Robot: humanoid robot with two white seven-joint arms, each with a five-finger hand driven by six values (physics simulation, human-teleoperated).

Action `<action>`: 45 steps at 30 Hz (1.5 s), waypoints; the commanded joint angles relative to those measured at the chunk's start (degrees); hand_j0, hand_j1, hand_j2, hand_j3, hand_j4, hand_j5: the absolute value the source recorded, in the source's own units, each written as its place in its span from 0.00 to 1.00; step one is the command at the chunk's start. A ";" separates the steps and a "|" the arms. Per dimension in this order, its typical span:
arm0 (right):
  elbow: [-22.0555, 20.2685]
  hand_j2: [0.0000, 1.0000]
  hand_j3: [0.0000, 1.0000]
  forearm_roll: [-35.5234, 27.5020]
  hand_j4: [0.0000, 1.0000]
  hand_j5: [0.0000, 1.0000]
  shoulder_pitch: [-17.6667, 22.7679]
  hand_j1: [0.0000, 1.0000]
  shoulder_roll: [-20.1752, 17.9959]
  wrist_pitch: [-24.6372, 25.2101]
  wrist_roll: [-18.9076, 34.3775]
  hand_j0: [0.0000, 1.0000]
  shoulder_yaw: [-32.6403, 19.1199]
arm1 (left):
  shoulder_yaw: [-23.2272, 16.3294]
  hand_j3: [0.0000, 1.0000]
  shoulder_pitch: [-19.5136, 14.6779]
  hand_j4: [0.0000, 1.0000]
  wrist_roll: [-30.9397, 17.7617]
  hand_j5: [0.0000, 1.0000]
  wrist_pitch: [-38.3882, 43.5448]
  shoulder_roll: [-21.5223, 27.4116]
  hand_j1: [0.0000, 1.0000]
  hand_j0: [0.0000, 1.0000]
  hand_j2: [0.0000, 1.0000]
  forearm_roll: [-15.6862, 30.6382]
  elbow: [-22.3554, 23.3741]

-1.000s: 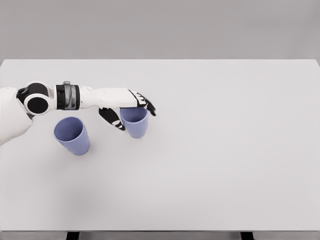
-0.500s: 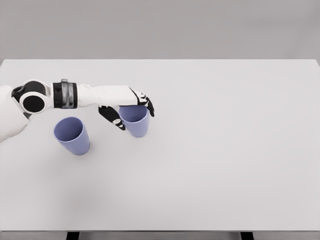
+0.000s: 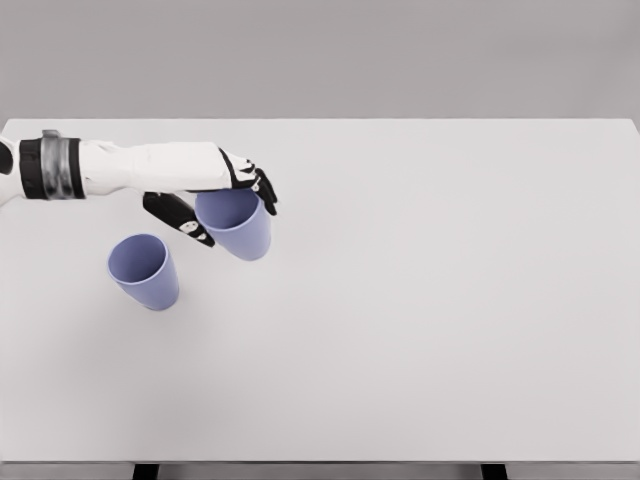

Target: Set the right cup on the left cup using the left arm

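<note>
Two lavender-blue cups are in the head view. One cup [image 3: 146, 271] stands upright on the white table [image 3: 420, 300] at the left. The other cup [image 3: 238, 225] is lifted off the table and tilted a little, up and to the right of the standing one. My left hand [image 3: 222, 198] is shut on it, with fingers over its far rim and the thumb [image 3: 180, 220] against its near left side. The left arm [image 3: 110, 167] reaches in from the left edge. No right arm is visible.
The table's far edge [image 3: 320, 120] meets a grey wall. Two dark table legs [image 3: 146, 471] show at the bottom edge.
The left hand has lifted the grasped cup off the table and carried it left, closer to the standing cup. The shoulder has withdrawn out of view at the left.
</note>
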 commanded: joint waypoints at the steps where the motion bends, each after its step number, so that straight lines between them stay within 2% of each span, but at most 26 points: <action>1: 0.01 1.00 1.00 0.06 1.00 1.00 0.00 1.00 0.00 -0.03 -0.06 1.00 -0.01 | 0.03 0.52 -0.17 0.52 0.04 0.52 0.11 3.01 0.52 0.52 0.52 2.75 -2.96; 8: 0.01 1.00 1.00 0.06 1.00 1.00 0.00 1.00 0.00 -0.03 0.03 1.00 -0.01 | -0.06 0.51 -3.08 0.51 -0.04 0.51 0.11 8.46 0.51 0.51 0.51 5.04 -4.64; 13: 0.01 1.00 1.00 0.06 1.00 1.00 0.00 1.00 0.00 -0.03 0.03 1.00 -0.01 | -0.59 0.51 -3.25 0.51 -0.13 0.51 0.11 10.57 0.51 0.51 0.51 5.13 -5.16; 17: 0.01 1.00 1.00 0.06 1.00 1.00 0.00 1.00 0.00 -0.03 0.03 1.00 -0.01 | -0.59 0.51 -3.43 0.51 -0.04 0.51 0.11 14.17 0.51 0.51 0.51 5.74 -7.01; 26: 0.01 1.00 1.00 0.06 1.00 1.00 0.00 1.00 0.00 -0.03 0.03 1.00 -0.01 | -0.94 0.52 -3.34 0.52 -0.40 0.52 0.11 16.28 0.52 0.52 0.52 5.92 -6.66; 34: 0.01 1.00 1.00 0.06 1.00 1.00 0.00 1.00 0.00 -0.03 0.03 1.00 -0.01 | -1.20 0.53 -3.25 0.53 -1.80 0.53 0.11 20.85 0.53 0.53 0.53 5.92 -6.22; 39: 0.01 1.00 1.00 0.06 1.00 1.00 0.00 1.00 0.00 -0.03 0.03 1.00 -0.01 | -4.37 0.53 -3.16 0.53 -5.84 0.53 0.11 21.73 0.53 0.53 0.53 6.00 -5.78; 45: 0.01 1.00 1.00 0.06 1.00 1.00 0.00 1.00 0.00 -0.03 0.03 1.00 -0.01 | -4.28 0.53 -3.52 0.53 -6.37 0.53 0.11 19.89 0.53 0.53 0.53 6.71 -2.53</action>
